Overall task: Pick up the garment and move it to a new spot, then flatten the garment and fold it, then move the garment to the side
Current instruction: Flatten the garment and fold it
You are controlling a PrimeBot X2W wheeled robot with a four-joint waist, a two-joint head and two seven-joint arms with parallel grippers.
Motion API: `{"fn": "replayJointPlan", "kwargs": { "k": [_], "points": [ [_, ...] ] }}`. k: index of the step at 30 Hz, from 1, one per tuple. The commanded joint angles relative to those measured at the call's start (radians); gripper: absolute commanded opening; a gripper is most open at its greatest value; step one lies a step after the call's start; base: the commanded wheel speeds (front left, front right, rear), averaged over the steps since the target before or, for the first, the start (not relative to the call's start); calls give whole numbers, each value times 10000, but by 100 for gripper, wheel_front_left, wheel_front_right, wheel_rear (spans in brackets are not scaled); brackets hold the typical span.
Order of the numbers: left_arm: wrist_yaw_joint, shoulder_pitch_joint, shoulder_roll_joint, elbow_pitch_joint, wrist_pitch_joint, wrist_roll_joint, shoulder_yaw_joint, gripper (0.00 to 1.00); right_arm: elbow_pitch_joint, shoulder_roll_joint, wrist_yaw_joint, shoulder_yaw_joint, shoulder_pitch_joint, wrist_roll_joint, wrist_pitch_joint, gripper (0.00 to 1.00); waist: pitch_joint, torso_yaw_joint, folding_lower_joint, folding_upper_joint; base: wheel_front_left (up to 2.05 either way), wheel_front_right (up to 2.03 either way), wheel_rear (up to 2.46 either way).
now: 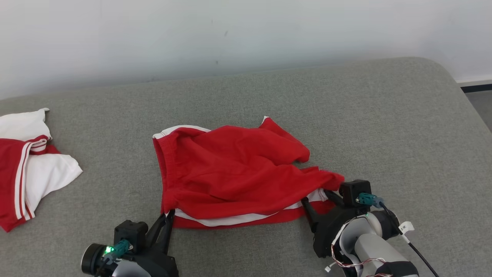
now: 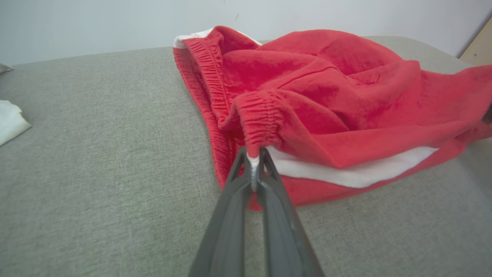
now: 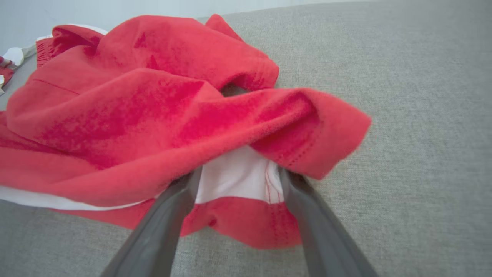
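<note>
Red shorts [image 1: 234, 169] on grey cushion [image 1: 346, 115], L gripper [image 1: 168, 215] clenched on waistband corner at 7 o'clock, R gripper [image 1: 319, 199] released, fingers straddling hem at 4 o'clock

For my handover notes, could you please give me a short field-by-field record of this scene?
surface: grey padded cushion, pale wall behind
garment: red shorts with a white stripe, crumpled, lying mid-cushion
left gripper: shut on the waistband corner of the shorts
right gripper: open, its fingers either side of the striped hem end
other item: red-and-white garment at the robot's far left, apart from the shorts
task stage: shorts not yet flattened or folded
</note>
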Motion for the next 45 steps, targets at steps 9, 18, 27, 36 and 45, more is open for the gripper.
{"fn": "replayJointPlan", "kwargs": {
  "k": [9,18,27,36,45],
  "points": [
    [11,162,14,-13,-12,-58,98,0,-133,-9,-27,-242,293,-179,157,98,-102,-63,0,-1,0,0,0],
    [11,-8,-48,-27,-12,-65,-55,0,581,0,-27,-194,-293,-481,729,78,21,111,0,-1,0,0,0],
    [11,45,-20,-65,-12,-86,2,0,1101,4,-27,-424,-610,-984,196,0,-98,218,0,-1,0,0,0],
    [11,297,-61,-782,-12,-197,68,0,263,-215,-27,-577,59,-643,207,0,-617,16,0,-1,0,0,0],
    [11,458,-111,-1080,-12,-331,100,0,-1379,-633,-27,-999,594,-660,561,0,-933,-97,0,-1,0,0,0]
  ]
}}
